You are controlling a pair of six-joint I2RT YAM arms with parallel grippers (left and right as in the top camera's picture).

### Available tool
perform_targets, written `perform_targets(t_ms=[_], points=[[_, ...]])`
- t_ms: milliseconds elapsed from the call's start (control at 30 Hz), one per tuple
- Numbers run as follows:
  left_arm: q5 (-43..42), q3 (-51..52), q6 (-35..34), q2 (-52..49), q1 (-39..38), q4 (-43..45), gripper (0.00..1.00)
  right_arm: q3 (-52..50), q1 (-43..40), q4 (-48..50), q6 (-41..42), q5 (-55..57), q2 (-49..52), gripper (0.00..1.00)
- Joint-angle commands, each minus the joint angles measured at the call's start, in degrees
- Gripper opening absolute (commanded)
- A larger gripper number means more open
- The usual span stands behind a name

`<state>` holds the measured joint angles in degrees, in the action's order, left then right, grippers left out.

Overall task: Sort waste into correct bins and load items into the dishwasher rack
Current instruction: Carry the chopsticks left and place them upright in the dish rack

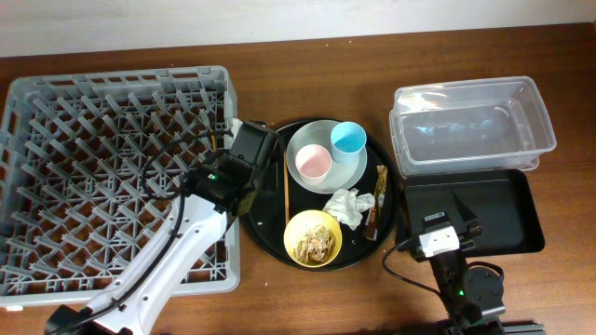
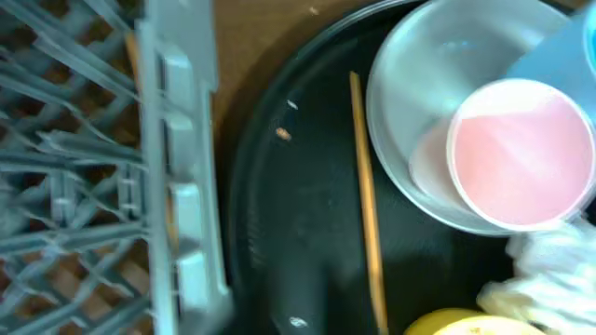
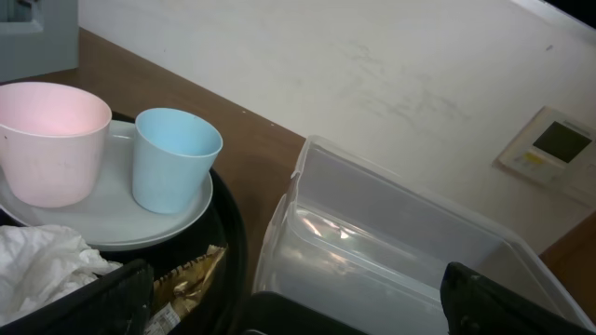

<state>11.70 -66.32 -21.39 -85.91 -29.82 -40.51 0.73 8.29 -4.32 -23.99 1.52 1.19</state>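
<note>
On the round black tray (image 1: 265, 223) a pale grey plate (image 1: 312, 135) holds the pink cup (image 1: 313, 164) and the blue cup (image 1: 348, 140). A chopstick (image 1: 286, 191) lies left of them, also in the left wrist view (image 2: 368, 205). The white tissue (image 1: 346, 207), the wrapper (image 1: 376, 205) and a yellow bowl (image 1: 291, 233) with food scraps (image 1: 315, 244) lie below. My left gripper (image 1: 250, 154) hovers at the tray's left edge beside the rack (image 1: 102, 177); its fingers are hidden. My right gripper (image 3: 312, 302) is open and empty over the black bin (image 1: 507, 214), facing the clear tub (image 3: 400, 251).
The clear tub (image 1: 470, 126) stands behind the black bin at the right. The rack's wall (image 2: 177, 140) runs close along the round tray's left rim. Bare wooden table lies in front of the round tray. A white wall is behind.
</note>
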Motion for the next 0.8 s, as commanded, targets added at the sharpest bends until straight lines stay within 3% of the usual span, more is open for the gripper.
perform_targets(t_ms=[0,33,100,233,600,700,767], points=[[-8.57,-0.24,-3.67,-1.31,-0.13,-0.52,0.43,-0.42,-0.07,-0.22,0.44,0.68,-0.35,0.99],[-8.48,-0.24,-4.33,-2.82,-0.46,-0.46,0.43,-0.42,-0.07,-0.22,0.44,0.68,-0.35,0.99],[-8.96,-0.24,-7.43,-8.00,-0.57,-0.26,0.31,-0.42,-0.07,-0.22,0.44,0.68,-0.35,0.99],[-12.02,-0.24,-7.74,-16.33,-1.68,3.69,0.31,-0.42,-0.07,-0.22,0.44,0.68,-0.35,0.99],[-11.76,-0.22,-8.59,-25.94,-2.67,9.97,0.31,-0.42,-0.07,-0.22,0.44,0.68,-0.35,0.99],[-11.78,-0.22,-8.59,-26.58,-2.71,9.92,0.01,-0.42,-0.07,-0.22,0.44,0.68,-0.35,0.99],[-11.78,-0.22,-8.59,-26.10,-2.71,9.86,0.00,-0.42,-0.07,-0.22,0.44,0.68,-0.35,0.99]])
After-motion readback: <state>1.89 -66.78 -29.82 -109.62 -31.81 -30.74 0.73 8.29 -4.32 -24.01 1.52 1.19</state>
